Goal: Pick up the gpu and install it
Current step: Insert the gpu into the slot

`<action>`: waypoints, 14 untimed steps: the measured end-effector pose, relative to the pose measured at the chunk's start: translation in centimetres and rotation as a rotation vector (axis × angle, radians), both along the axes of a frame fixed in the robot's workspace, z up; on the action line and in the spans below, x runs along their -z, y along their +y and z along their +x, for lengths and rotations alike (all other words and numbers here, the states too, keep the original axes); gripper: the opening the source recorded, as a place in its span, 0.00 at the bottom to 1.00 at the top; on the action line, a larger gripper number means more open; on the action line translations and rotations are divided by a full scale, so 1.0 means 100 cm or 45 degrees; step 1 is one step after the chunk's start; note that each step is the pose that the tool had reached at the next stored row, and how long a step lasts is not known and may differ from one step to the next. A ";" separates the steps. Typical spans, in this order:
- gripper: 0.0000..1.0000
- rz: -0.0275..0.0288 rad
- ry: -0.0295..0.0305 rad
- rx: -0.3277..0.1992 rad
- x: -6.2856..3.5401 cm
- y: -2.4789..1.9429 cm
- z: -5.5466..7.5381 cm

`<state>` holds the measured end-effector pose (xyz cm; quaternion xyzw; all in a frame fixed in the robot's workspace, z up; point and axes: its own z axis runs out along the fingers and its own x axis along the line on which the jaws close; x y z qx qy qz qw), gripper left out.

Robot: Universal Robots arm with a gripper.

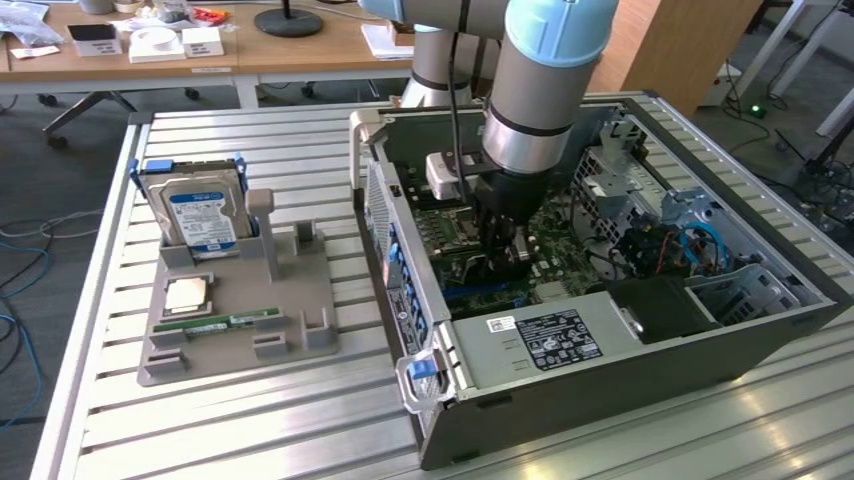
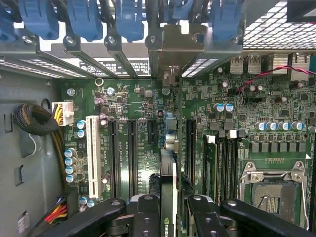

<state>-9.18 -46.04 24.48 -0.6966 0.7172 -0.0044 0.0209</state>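
My gripper [image 2: 172,219] is shut on the gpu [image 2: 168,195], which I see edge-on as a thin card between the black fingers [image 2: 148,215]. The card's silver bracket [image 2: 173,47] reaches the rear slot openings of the case. The card stands upright over the motherboard [image 2: 143,113], in line with a black expansion slot; whether it is seated in the slot I cannot tell. In the exterior view the gripper [image 1: 501,255] is down inside the open computer case [image 1: 601,340], and it covers most of the card.
Blue slot latches [image 2: 128,19] line the case's rear wall. A white slot [image 2: 92,153] and the CPU socket [image 2: 271,190] flank the card. On the exterior view's left, a grey fixture [image 1: 307,340] holds a hard drive [image 1: 200,215], a processor [image 1: 187,293] and a memory stick [image 1: 216,323].
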 end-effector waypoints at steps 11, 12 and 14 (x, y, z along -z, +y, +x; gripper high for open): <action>0.26 -0.0001 -0.0158 -0.006 0.0009 0.0000 -0.002; 0.26 0.0000 -0.0168 -0.006 0.0009 0.0000 -0.002; 0.26 0.0001 -0.0189 -0.007 0.0010 0.0000 -0.003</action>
